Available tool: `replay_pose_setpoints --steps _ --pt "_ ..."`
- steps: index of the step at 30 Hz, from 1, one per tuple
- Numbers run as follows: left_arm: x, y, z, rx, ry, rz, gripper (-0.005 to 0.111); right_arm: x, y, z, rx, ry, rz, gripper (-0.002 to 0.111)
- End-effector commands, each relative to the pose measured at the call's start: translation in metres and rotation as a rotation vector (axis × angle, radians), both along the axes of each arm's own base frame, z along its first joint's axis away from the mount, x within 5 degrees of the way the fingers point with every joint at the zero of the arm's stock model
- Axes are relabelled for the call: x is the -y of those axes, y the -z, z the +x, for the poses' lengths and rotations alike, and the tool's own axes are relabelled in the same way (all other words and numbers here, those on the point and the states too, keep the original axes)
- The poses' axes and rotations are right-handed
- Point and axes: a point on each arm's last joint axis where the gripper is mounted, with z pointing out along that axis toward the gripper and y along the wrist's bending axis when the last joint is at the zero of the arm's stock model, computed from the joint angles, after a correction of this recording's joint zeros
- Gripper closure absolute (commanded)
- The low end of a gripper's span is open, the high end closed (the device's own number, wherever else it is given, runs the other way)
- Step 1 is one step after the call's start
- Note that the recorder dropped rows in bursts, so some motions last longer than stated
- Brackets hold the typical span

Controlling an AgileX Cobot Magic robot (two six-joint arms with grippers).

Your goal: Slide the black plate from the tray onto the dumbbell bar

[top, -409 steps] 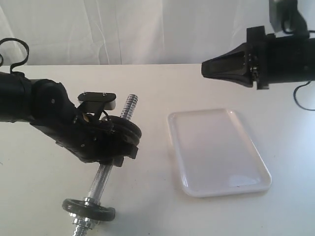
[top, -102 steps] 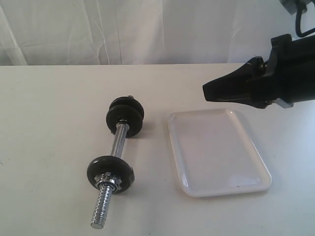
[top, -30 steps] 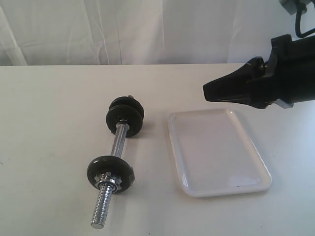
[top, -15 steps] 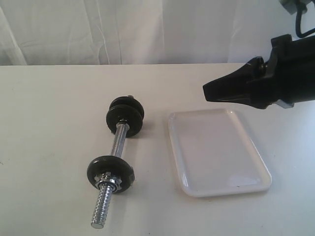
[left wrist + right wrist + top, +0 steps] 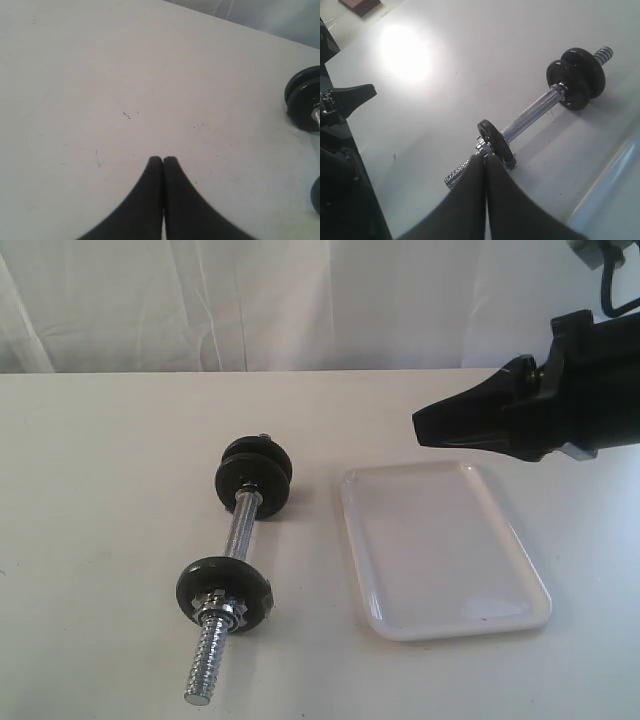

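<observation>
Closed end effector [image 5: 485, 156] beside dumbbell bar [image 5: 532, 113]

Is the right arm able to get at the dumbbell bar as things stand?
Probably yes: only the low tray lies between the right gripper and the dumbbell bar, though its fingers are shut.

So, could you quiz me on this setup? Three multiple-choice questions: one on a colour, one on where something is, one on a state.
1. What colour is the tray?
A) black B) white C) red

2. Where does the dumbbell bar lie?
A) on the table, beside the tray B) inside the tray C) propped against the back curtain

3. How do the jaws of the right gripper stand?
A) wide open B) half open C) shut, holding nothing

Answers: B, its glossy surface is white. A, the bar rests flat on the table, apart from the tray's long edge. C, the two fingers meet at the tip with nothing between them.
</observation>
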Motion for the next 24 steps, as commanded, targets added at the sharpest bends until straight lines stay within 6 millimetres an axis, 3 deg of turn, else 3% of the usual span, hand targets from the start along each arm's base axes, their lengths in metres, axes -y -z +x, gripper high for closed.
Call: replay_pose_setpoints --steps 1,6,11,24 --pt "0.0004 0.0022 -0.0003 -0.007 0.001 -0.008 0.107 -0.0003 -0.001 -0.0018 0.011 -0.008 0.002 0.108" --pt "0.0002 0.0024 -0.0004 -0.008 0.015 0.036 0.107 -0.0003 -0.001 -0.0018 0.011 -0.008 0.002 0.108" --pt "0.0003 0.003 -0.0005 -0.005 0.088 0.242 0.107 -0.0003 -0.001 -0.0018 0.011 -0.008 0.002 0.108" --pt "0.0003 0.003 -0.0005 -0.005 0.089 0.244 0.107 -0.0003 -0.001 -0.0018 0.011 -0.008 0.002 0.108"
